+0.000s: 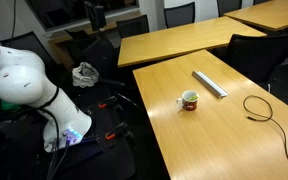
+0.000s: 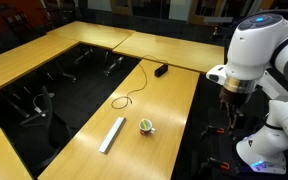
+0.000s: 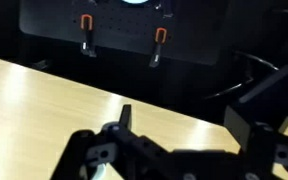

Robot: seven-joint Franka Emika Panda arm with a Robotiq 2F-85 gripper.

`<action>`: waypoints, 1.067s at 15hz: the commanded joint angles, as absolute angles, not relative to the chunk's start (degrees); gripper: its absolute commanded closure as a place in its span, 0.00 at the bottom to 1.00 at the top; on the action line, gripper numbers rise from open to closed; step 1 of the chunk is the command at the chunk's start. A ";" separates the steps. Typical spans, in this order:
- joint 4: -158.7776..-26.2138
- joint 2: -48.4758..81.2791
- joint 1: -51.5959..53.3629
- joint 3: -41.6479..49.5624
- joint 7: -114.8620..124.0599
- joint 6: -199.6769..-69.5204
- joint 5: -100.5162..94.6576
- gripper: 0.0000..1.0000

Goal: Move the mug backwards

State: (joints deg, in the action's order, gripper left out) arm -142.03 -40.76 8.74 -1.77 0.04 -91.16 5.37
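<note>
Quick look from my remote seat. The mug (image 1: 189, 100) is sitting upright on the light wooden bench (image 1: 214, 140), out in the open with nothing touching it. It's white with reddish marks on the side, and in an exterior view (image 2: 146, 126) I can see the greenish inside. Just beside it lies a grey bar (image 1: 209, 84), flat on the bench, close to the mug but not touching. A looped black cable (image 1: 259, 108) lies further along the same bench, apart from both. In an exterior view there's also a small black box (image 2: 161, 70) at the far end of the bench.

The white arm (image 2: 252, 45) is off to the side of the bench, well apart from the mug. On the wrist view the claw (image 3: 169, 160) is a dark blurry mass over the bench edge, and it's wide open. Beyond it two orange-handled clamps (image 3: 85, 35) stand against something dark.
</note>
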 commanded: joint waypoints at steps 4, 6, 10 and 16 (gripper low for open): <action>-141.91 -40.74 7.40 -2.78 -0.65 -90.97 5.91 0.00; -141.91 -40.74 7.40 -2.78 -0.65 -90.97 5.91 0.00; -142.80 -37.04 6.20 -2.22 0.27 -98.28 6.52 0.00; -145.76 -23.28 4.65 -0.23 -4.31 -127.72 5.65 0.00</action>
State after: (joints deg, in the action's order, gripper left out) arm -146.06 -29.47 4.74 -0.62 -0.11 -118.42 5.44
